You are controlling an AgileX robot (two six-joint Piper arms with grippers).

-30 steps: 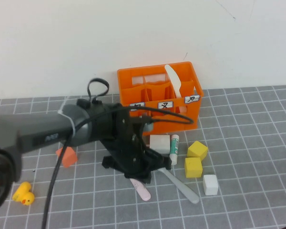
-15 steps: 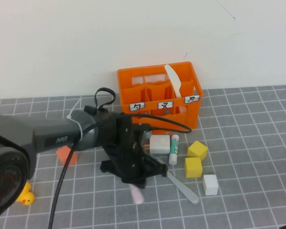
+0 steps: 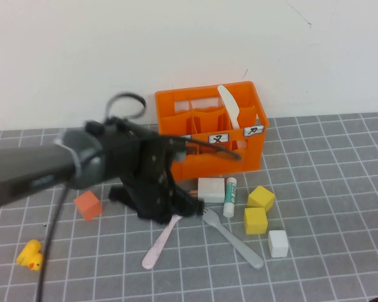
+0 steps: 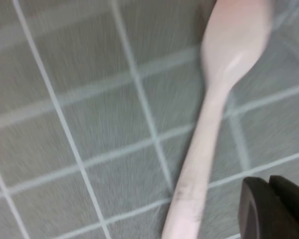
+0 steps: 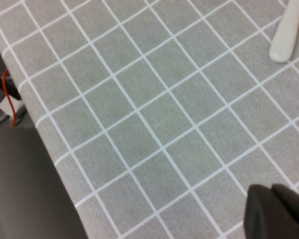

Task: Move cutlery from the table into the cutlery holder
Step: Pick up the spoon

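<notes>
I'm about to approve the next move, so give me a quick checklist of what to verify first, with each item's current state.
1. Pink spoon secured by the left end effector: not ok; one end sits under it, and the spoon lies flat on the table.
2. Cream knife in the orange cutlery holder: ok, standing in it.
3. Grey fork put away: not ok, lying on the tiles.
4. Free compartments in the holder: ok, several look empty.
5. Clutter near the fork: not ok, glue stick and yellow cubes are close.
6. Right end effector out of the way: ok, over bare tiles.
</notes>
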